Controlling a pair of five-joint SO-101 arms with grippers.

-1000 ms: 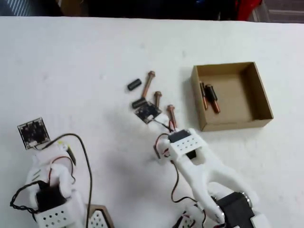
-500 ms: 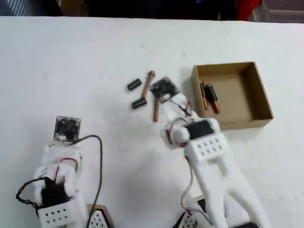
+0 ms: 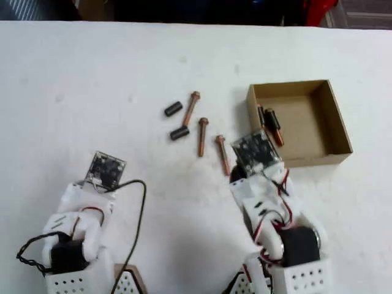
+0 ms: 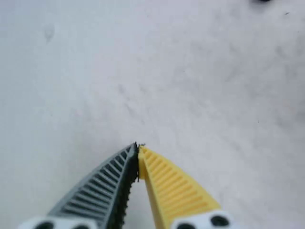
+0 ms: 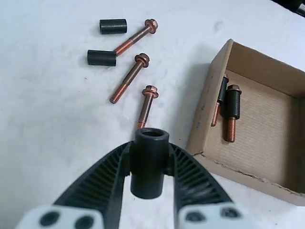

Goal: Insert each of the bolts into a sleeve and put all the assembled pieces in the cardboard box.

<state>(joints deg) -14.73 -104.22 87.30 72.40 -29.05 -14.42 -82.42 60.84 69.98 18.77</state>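
Pulled back from among the loose bolts [image 5: 146, 106], the right gripper [image 5: 150, 151] is closed on a short black sleeve [image 5: 150, 179], held with its open bore exposed, presumably so a bolt can be fed in, while the three copper-coloured bolts are left lying just beyond, beside the cardboard box [image 5: 205, 109].

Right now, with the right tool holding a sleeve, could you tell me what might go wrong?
The sleeve is pinched by its round sides in the right tool, so it could twist or slip. The nearest bolt lies flat near the cardboard box; reaching for it might nudge the box.
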